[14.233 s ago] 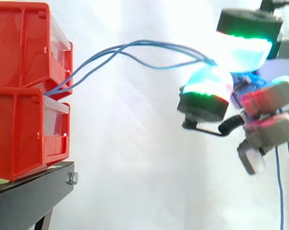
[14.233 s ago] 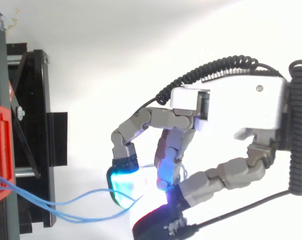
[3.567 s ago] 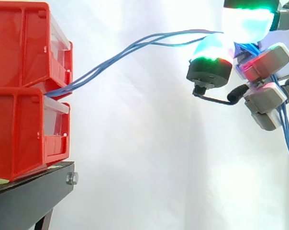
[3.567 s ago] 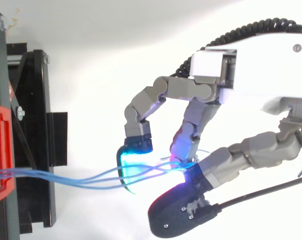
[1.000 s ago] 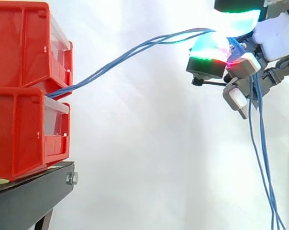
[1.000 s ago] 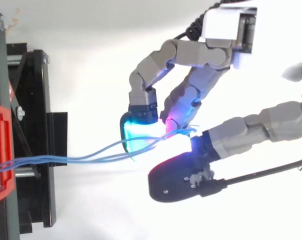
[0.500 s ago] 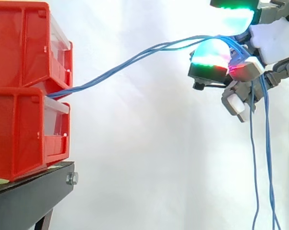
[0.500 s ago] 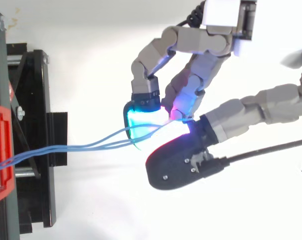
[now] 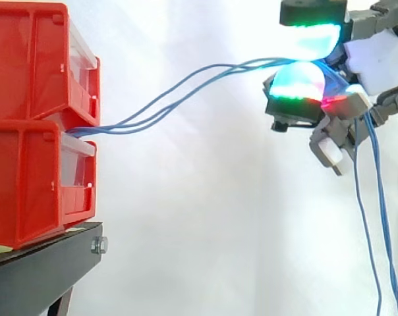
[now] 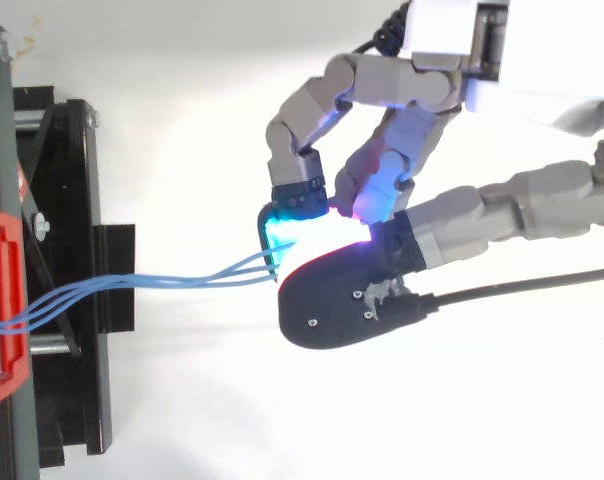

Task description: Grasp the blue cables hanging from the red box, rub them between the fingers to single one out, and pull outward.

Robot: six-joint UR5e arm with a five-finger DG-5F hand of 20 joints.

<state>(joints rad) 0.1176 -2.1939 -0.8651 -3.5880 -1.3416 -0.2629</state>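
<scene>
I have the robot hand (image 10: 452,230) clamped on the blue cables (image 10: 182,281), pinched between its glowing pads (image 9: 296,84) high and well clear of the red box (image 9: 28,59). They sag out from under the box's front lip, just above the lower bin (image 9: 28,184). Several strands enter the pinch together, so I judge the rubbing step unfinished. Next I want a gentle roll of the pads to shed all but one strand, then a pull away from the box (slack first). There is open air between box and hand. The loose tails hang below the hand, and the lip could snag a strand.
</scene>
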